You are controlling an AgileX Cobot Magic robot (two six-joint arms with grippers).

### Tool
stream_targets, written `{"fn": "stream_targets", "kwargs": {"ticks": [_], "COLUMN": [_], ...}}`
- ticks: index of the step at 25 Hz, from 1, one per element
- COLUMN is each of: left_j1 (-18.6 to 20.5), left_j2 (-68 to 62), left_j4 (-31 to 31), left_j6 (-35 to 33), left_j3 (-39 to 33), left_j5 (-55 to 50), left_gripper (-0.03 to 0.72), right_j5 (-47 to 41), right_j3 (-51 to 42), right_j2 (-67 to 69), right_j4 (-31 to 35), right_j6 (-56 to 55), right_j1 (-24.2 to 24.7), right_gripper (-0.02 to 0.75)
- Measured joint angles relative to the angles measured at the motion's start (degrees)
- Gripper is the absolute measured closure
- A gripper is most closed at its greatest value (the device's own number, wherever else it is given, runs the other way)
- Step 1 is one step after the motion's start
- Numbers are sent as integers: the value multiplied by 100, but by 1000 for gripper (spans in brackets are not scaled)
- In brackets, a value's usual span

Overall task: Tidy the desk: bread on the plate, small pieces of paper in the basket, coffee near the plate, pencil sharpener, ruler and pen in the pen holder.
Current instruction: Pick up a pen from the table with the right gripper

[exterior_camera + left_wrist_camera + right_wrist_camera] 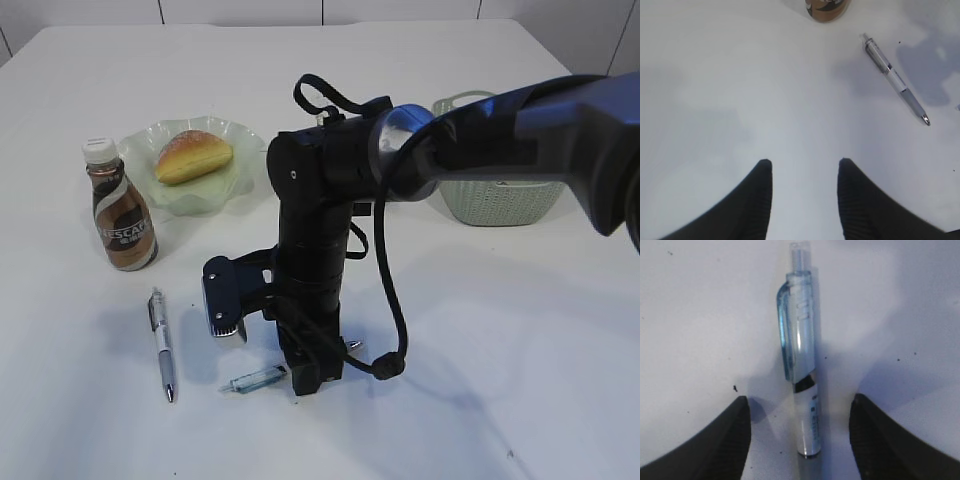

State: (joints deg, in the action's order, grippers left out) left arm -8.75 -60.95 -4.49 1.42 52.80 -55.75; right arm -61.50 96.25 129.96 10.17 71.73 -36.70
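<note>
Right gripper [799, 440]: your jaws stand spread, nothing pinched, straddling the translucent blue clip pen [801, 355].
Pen axis: lies flat on the white table [700, 315], running lengthwise between your fingers; close across it.
Left gripper [804, 175]: spread, empty, farther off.

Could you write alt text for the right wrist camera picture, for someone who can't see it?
A clear blue-tinted pen lies lengthwise on a white table, centred between the two dark fingertips of an open robot pincer hovering just over it. The fingertips stand either side of the pen's lower end without touching it.
</note>
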Motion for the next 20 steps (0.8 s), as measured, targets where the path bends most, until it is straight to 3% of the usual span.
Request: {"fn": "stream_targets", "kwargs": {"ticks": [12, 16, 18, 20], "left_j1": [0, 0, 0, 0], "left_j2": [0, 0, 0, 0], "left_j4": [0, 0, 0, 0], "left_j6": [0, 0, 0, 0], "left_j3": [0, 0, 0, 0], "left_j5": [0, 0, 0, 0], "left_gripper": [391, 391, 391, 391], "right_j5": [0, 10, 20, 20], "right_j3": [0, 0, 0, 0], "right_j2": [9, 9, 12, 12], "right_j4": [98, 100, 110, 110], "right_j6": [-11, -11, -11, -11], "right_j1": [0, 0, 0, 0], "right_gripper": [246, 300, 412, 434]}}
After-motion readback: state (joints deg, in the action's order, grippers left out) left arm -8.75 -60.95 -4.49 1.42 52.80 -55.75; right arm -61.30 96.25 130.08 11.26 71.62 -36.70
